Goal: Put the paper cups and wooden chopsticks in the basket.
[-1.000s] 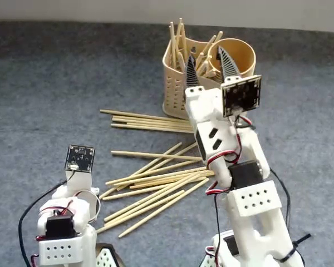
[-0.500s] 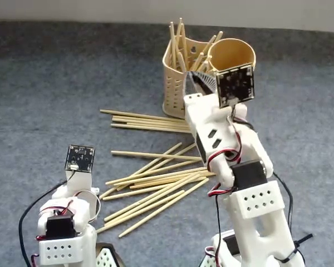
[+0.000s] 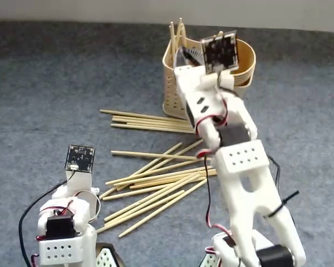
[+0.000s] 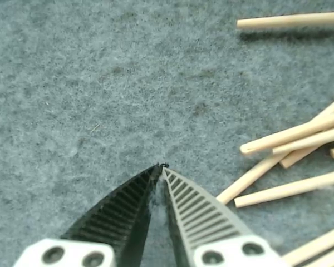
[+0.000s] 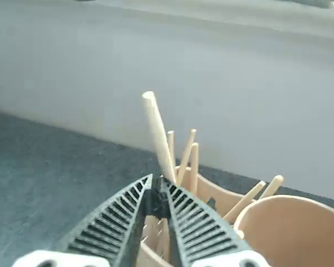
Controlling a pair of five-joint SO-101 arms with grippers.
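Chopsticks (image 3: pixel 156 183) all over the grey carpet (image 3: pixel 44 83), so start at the left. The left arm (image 3: pixel 67 222) sits low at the near edge. Its gripper (image 4: pixel 160 167) points down at bare carpet, jaws pressed together, tips meeting, nothing between them. A few stick ends lie near it, none touching.

Move to the middle and there's the loose pile, a fan of sticks crossing one another just right of the left arm. Beyond it a neat row (image 3: pixel 145 121) lies side by side, running up to the foot of the basket (image 3: pixel 172 94).

The basket stands upright at the far side with several sticks poking out of its top. The cup (image 3: pixel 247 58) sits hard against its right side; in it or just beside it, hard to call.

Now the right arm (image 3: pixel 239 161), stretched out to the basket. Its gripper (image 5: pixel 156 181) is above the rim, jaws drawn in to a thin slit, tips right at one upright stick (image 5: pixel 156 130). They don't pinch that stick.
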